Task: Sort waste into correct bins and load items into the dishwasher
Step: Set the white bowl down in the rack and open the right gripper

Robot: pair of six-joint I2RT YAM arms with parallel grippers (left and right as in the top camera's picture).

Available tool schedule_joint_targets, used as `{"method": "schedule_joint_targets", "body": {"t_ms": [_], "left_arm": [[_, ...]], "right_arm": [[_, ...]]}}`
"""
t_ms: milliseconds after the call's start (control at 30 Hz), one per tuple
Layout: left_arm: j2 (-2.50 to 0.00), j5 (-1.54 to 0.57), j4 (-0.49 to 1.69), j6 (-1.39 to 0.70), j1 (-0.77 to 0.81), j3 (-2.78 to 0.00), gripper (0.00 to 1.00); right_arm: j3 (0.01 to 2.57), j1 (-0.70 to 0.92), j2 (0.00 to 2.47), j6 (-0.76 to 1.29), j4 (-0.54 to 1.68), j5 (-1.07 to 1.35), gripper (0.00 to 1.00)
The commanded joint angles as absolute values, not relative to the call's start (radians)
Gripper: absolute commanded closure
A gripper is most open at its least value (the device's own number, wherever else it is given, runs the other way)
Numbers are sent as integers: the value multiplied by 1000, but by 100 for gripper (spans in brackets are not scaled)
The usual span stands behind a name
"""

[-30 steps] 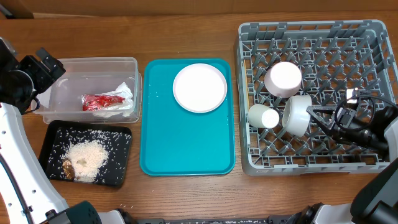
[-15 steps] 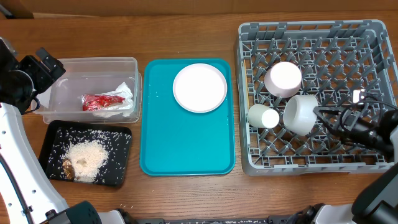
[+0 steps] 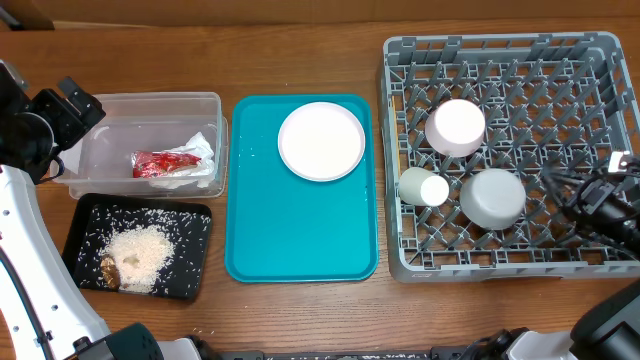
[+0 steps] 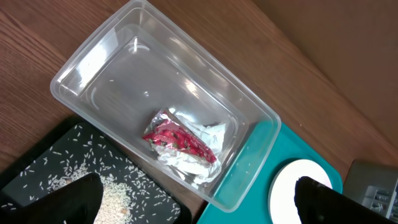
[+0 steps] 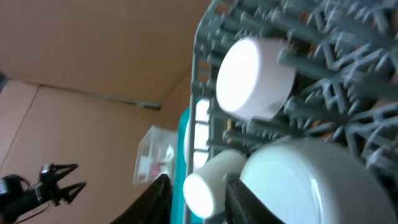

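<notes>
- The left gripper [image 4: 198,186] is hovering above the clear tub [image 4: 93,68], its fingers spread wide and gripping nothing.
- The red wrapper [image 4: 179,138] is lying inside the tub, on top of the crumpled napkin [image 4: 208,132].
- The rice [image 3: 138,255] and the brown lump [image 3: 107,270] are sitting in the black tray [image 3: 190,215], which is lying just beside the tub.
- The plate [image 3: 321,141] is resting on the teal tray [image 3: 300,240], between the two bins and the dish rack [image 3: 600,60].
- The bowl [image 3: 492,198] is lying bottom-up among the rack's pegs.
- The cup [image 3: 423,187] is lying on its side just beside the bowl, with a second white vessel [image 3: 455,127] near them.
- The right gripper [image 5: 196,186] is hanging over the right part of the rack, its fingers standing somewhat apart with nothing pinched, clear of the bowl.
</notes>
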State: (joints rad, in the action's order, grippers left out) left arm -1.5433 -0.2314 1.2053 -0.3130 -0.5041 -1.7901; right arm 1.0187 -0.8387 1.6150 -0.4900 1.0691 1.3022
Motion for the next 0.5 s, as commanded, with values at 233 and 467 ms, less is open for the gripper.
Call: {"method": "schedule_joint_targets", "body": {"t_ms": [233,467], "left_arm": [[-1544,-236,1205,-322,-504,-1796,0],[-1544,-236,1205,-322,-504,-1796,0]], "right_arm": [[1017,-788,1620,-149,900,1215,69],[1128,-552,1607,25,875,887,71]]}}
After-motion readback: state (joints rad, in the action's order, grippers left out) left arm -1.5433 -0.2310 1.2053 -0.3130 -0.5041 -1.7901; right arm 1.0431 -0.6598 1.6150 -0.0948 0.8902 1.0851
